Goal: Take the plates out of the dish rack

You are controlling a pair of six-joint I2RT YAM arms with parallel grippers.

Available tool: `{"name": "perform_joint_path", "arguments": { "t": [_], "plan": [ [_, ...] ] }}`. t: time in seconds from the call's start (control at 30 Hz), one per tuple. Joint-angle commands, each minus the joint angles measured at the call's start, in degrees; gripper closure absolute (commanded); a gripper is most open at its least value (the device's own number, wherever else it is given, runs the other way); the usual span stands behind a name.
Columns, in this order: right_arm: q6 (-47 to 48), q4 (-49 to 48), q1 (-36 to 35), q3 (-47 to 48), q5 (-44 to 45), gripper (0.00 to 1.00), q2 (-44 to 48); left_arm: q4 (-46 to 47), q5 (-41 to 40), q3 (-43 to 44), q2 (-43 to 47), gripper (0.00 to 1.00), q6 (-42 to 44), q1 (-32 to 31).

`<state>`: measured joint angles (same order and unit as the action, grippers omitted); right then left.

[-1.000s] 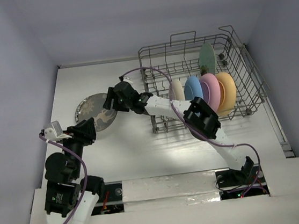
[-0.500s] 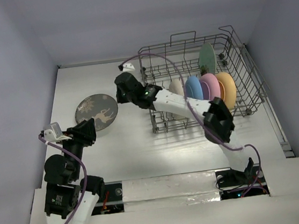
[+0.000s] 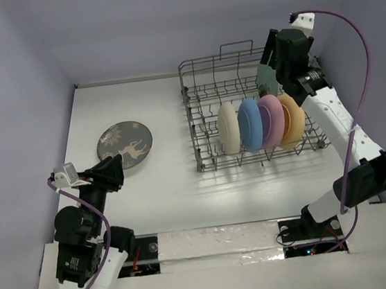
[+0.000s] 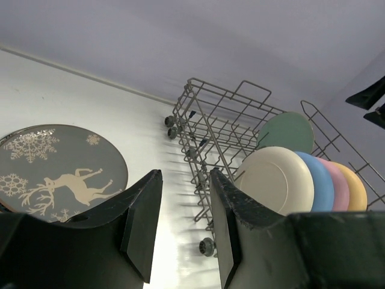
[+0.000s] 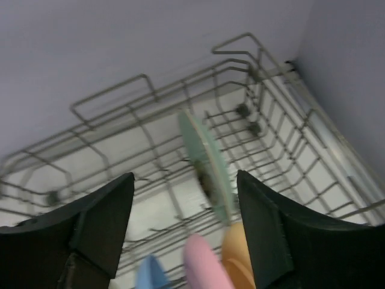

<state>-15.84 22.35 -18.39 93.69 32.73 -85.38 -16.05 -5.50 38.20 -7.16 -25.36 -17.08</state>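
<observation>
The grey wire dish rack stands at the right. Upright in its front row are a cream plate, a sky blue plate, a pink plate and an orange-yellow plate. A mint green plate stands alone in the back row. A grey-brown plate with a deer pattern lies flat on the table at the left. My right gripper is open above the rack's back right. In the right wrist view the mint green plate shows beyond the open, empty right gripper. My left gripper is open and empty near the grey-brown plate.
The rack has tall looped wire handles at its back rim and small wheels at its base. Walls close in the table at the back and both sides. In the left wrist view, the grey-brown plate is left of the rack.
My right arm has swung from beside the grey-brown plate at the left to above the rack's back right corner. The grey-brown plate stays on the table. The left arm has barely moved.
</observation>
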Motion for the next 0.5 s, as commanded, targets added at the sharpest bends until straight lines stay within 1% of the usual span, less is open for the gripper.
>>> {"name": "perform_joint_path", "arguments": {
  "t": [0.0, 0.07, 0.1, 0.13, 0.2, 0.27, 0.33, 0.37, 0.4, 0.47],
  "plan": [
    [7.83, 5.68, 2.56, 0.78, -0.82, 0.22, -3.29, 2.78, 0.75, -0.23, 0.66, 0.65, 0.58, -0.76],
    [9.5, 5.69, 5.98, 1.5, -3.45, 0.22, -5.84, 2.78, 0.84, -0.23, 0.57, 0.65, 0.58, -1.29],
    [9.59, 5.34, 7.22, 1.41, -4.77, 0.26, -6.46, 2.78, 0.75, -0.14, 0.65, 0.65, 0.67, -1.29],
    [9.42, 4.55, 8.36, 1.32, -8.09, 0.27, -7.16, 2.7, 0.58, -0.05, 0.74, 0.65, 0.67, -1.29],
    [9.59, 4.19, 9.77, 1.49, -10.57, 0.28, -9.79, 2.61, 0.4, -0.14, 0.48, 0.65, 0.75, -1.81],
    [10.55, 5.16, 9.78, 2.46, -9.1, 0.29, -11.99, 2.69, 0.49, -0.14, -0.13, 0.65, 0.76, -1.82],
    [10.74, 5.68, 10.3, 3.95, -9.18, 0.33, -15.33, 2.78, 0.75, -0.14, -0.49, 0.65, 0.84, -1.82],
    [9.78, 5.51, 10.31, 4.48, -7.26, 0.36, -16.3, 2.7, 0.75, -0.14, -0.66, 0.65, 0.76, -1.82],
    [9.68, 4.73, 10.92, 4.4, -6.72, 0.42, -17.52, 2.43, 0.4, -0.05, -0.75, 0.65, 0.84, -1.82],
    [10.12, 3.49, 11.45, 5.01, -8.91, 0.45, -18.5, 2.43, 0.14, 0.04, -0.84, 0.65, 0.76, -1.82]
  ]
}}
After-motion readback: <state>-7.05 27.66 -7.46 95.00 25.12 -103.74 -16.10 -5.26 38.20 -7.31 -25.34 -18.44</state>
